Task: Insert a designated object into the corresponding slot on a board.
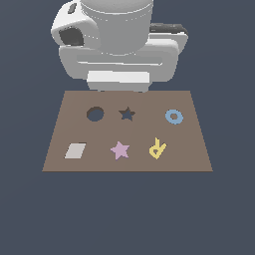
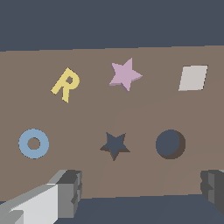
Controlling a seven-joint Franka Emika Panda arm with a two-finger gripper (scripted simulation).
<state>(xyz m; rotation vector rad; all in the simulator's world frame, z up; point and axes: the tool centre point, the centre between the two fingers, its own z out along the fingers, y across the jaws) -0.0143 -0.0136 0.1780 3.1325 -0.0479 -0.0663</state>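
A pale pink star (image 1: 120, 150) (image 2: 125, 74), the designated object, lies flat on the brown board (image 1: 194, 144) (image 2: 144, 109) near its front edge in the exterior view. Just behind it is the dark star-shaped slot (image 1: 127, 114) (image 2: 114, 145). In the wrist view my gripper (image 2: 142, 190) hangs above the board's far edge, open wide, with one fingertip (image 2: 70, 188) and the other (image 2: 214, 186) far apart and nothing between them. In the exterior view the arm's body hides the fingers.
On the board also lie a yellow R-shaped piece (image 1: 157, 148) (image 2: 66, 84), a blue ring (image 1: 174, 116) (image 2: 33, 143) and a pale grey parallelogram (image 1: 75, 150) (image 2: 193, 78). A dark round hole (image 1: 95, 114) (image 2: 170, 144) sits beside the star slot.
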